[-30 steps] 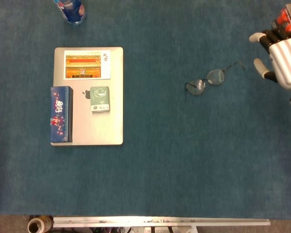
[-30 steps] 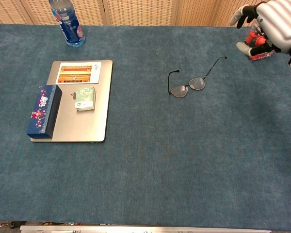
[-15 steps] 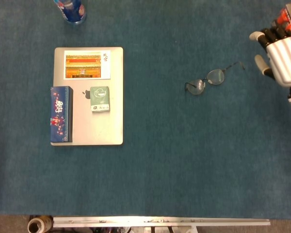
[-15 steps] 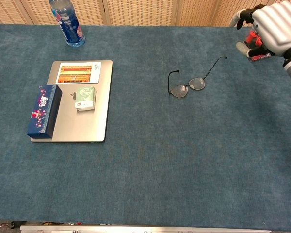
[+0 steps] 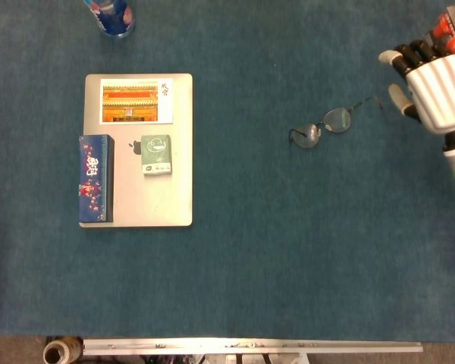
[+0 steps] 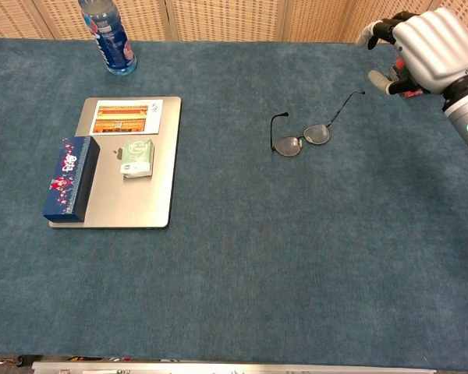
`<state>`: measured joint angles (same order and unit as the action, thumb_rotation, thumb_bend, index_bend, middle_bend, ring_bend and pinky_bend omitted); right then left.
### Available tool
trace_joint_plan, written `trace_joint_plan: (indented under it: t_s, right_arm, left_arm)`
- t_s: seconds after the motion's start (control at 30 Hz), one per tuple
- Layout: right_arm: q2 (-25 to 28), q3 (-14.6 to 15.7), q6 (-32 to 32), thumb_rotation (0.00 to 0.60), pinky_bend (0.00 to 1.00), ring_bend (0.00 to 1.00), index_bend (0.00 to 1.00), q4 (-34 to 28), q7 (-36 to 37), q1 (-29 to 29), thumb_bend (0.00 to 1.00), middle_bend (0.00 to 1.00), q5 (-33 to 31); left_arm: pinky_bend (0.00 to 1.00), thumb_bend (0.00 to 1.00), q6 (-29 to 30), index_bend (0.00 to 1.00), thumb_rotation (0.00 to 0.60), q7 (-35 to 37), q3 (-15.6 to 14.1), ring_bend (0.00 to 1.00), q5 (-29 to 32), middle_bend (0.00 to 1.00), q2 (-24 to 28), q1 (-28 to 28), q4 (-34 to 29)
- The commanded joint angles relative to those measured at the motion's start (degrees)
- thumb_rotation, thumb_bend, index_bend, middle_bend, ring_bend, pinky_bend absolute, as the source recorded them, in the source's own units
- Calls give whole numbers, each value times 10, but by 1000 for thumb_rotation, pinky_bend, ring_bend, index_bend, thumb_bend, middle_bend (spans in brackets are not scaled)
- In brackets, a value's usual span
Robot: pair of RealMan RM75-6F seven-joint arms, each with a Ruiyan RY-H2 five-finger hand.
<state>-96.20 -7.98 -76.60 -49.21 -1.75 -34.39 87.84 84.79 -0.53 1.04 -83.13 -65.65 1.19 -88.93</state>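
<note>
Eyeglasses [image 5: 323, 126] lie unfolded on the blue-green carpet-like table cover [image 5: 288, 258], right of centre, lenses toward the near side and temples pointing away; in the chest view the glasses [image 6: 303, 137] rest with one temple stretching up toward the far right. The right hand [image 5: 432, 89] hovers just right of that temple tip, apart from it, back of the hand up, fingers spread and holding nothing; the chest view shows the same hand [image 6: 421, 54] above the cover near the far right corner. Behind the hand sits a small red object [image 5: 449, 29], partly hidden, so what it is cannot be told. The left hand appears in neither view.

Well apart to the left lies a closed silver laptop [image 5: 178, 174]. On its lid rest a postcard [image 5: 136, 101] with a red-and-gold building, a long dark-blue box [image 5: 95, 178] along the left edge, and a small green packet [image 5: 156, 154] near the middle. Beyond the laptop, at the far left edge, stands a bottle [image 6: 109, 35] with a blue label.

The cover spans the whole table. A pale metal rail [image 5: 250, 346] runs along the near edge, with a roll of tape [image 5: 62, 352] at its left end. Behind the table, the chest view shows woven tan screen panels [image 6: 234, 17].
</note>
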Motion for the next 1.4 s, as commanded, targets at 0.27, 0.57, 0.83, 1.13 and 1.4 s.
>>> trace_joint_plan:
  t_s: [0.27, 0.57, 0.83, 1.13, 1.4]
  right_arm:
    - [-25, -1, 4, 600, 516, 347, 365, 28, 19, -7, 303, 424, -1]
    - [-42, -3, 6, 600, 516, 347, 365, 37, 34, -15, 302, 423, 0]
    - [-53, -3, 12, 600, 516, 347, 365, 36, 41, -22, 299, 424, 1]
    - [-60, -3, 30, 600, 516, 347, 365, 27, 42, -24, 298, 424, -9]
    - [-65, -3, 47, 600, 516, 347, 365, 17, 40, -28, 298, 424, -15]
  left_arm:
    - [441, 0, 0, 477, 600, 3, 0, 337, 2, 454, 0, -2, 1]
    - [441, 0, 0, 477, 600, 7, 0, 337, 4, 454, 0, -4, 4]
    - [441, 0, 2, 477, 600, 10, 0, 337, 3, 454, 1, -5, 6]
    - [441, 0, 2, 477, 600, 10, 0, 337, 2, 455, 1, -6, 5]
    - [441, 0, 2, 477, 600, 10, 0, 337, 3, 455, 0, -6, 6]
